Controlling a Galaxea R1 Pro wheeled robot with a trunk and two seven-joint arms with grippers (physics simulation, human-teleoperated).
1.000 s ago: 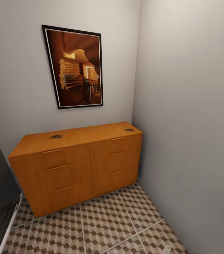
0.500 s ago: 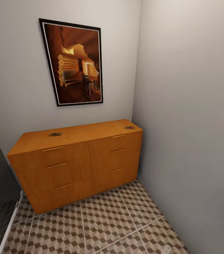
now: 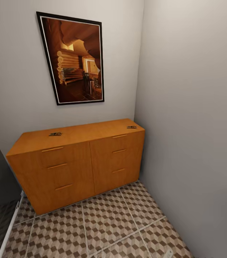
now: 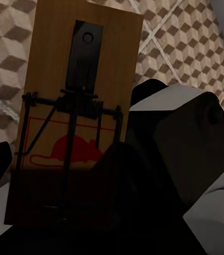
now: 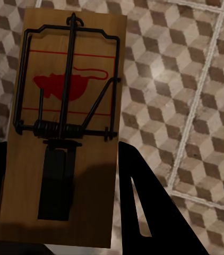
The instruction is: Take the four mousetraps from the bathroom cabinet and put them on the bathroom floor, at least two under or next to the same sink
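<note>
Walls: two pale grey walls meet in a corner behind the cabinet [image 3: 81, 161].
Bathroom floor [image 3: 102, 229]: cube-pattern tiles in brown, beige and tan with pale grout lines, running out from the cabinet's foot; the same tiles show behind both held traps in the wrist views.
Cabinet: low, wide, orange-brown chest pushed into the corner, its right end against the side wall; two columns of three drawers with slim bar handles, all shut.
Picture [image 3: 74, 59]: dark-framed print of a log interior, hanging on the back wall above the cabinet.
Mousetrap on cabinet, left [image 3: 55, 134]: lies flat on the cabinet top, towards its left end, about midway between the front and back edges.
Mousetrap on cabinet, right [image 3: 131, 127]: lies flat at the cabinet top's right end, beside the side wall.
Mousetrap in left claw [image 4: 77, 114]: wooden slab with black wire spring and a red mouse print, held above the floor tiles.
Mousetrap in right claw [image 5: 64, 122]: same kind, wire bar and red print facing the camera, above the tiles.
Left claw [image 4: 64, 212]: closed around its trap's near end.
Right claw [image 5: 59, 212]: dark fingers on either side of its trap's near end, gripping it.
</note>
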